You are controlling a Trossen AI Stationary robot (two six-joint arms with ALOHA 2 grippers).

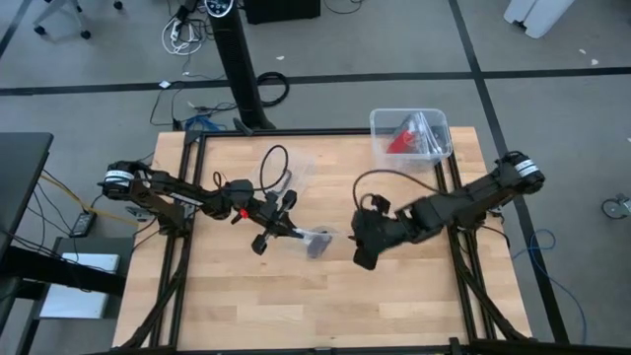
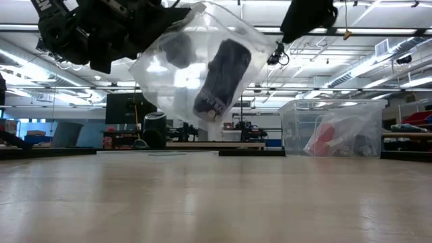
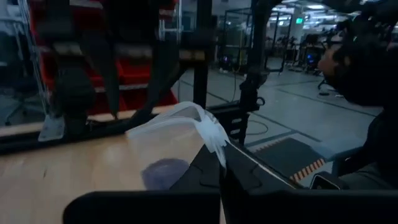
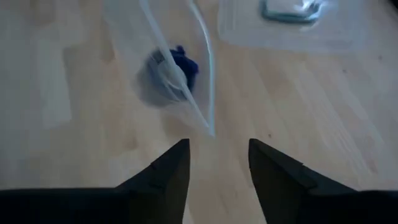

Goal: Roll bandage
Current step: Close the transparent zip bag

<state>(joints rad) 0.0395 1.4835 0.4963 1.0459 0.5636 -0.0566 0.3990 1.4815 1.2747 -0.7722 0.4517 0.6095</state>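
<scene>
Above wooden table [image 1: 296,306], clear bag [image 2: 202,64] holds rolled bandage [image 2: 223,77].

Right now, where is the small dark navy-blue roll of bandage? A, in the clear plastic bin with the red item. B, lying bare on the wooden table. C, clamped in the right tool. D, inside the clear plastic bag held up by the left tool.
D: the small dark navy-blue roll of bandage sits inside the clear plastic bag that the left tool holds off the table; the right tool is open and empty.

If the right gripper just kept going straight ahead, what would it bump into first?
Probably the clear plastic bag hanging just ahead of the open right gripper, with the bandage rolled up inside. The left gripper holds it up.
</scene>
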